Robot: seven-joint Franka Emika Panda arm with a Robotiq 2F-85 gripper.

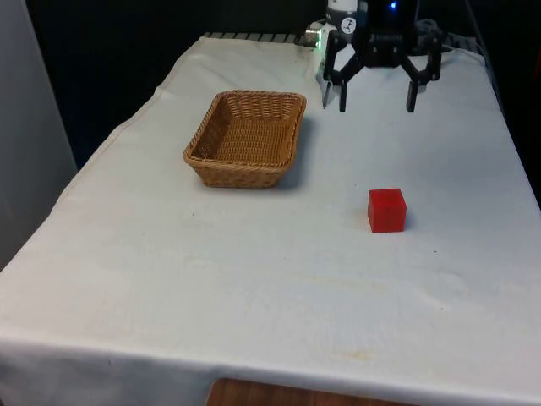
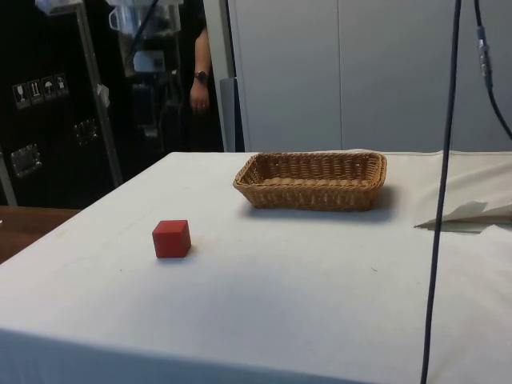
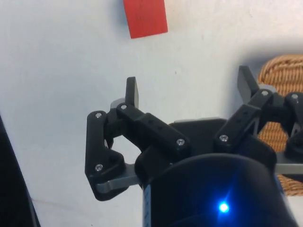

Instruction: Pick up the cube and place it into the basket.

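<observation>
A red cube (image 1: 387, 210) rests on the white cloth towards the front view's right; it also lies on the cloth in the side view (image 2: 172, 238) and the wrist view (image 3: 145, 17). A brown wicker basket (image 1: 212, 121) stands empty to the front view's left of it, seen as well from the side (image 2: 310, 194) and past the fingers at the wrist (image 3: 284, 75). My black gripper (image 1: 377, 106) hangs open high over the table's far end, well behind the cube, nothing between its fingers (image 3: 132, 92).
The white cloth (image 1: 254, 271) covers the whole table, with wide bare room around cube and basket. A thin cable (image 2: 442, 192) hangs down in the side view. A person's arm (image 2: 199, 76) shows behind the table there.
</observation>
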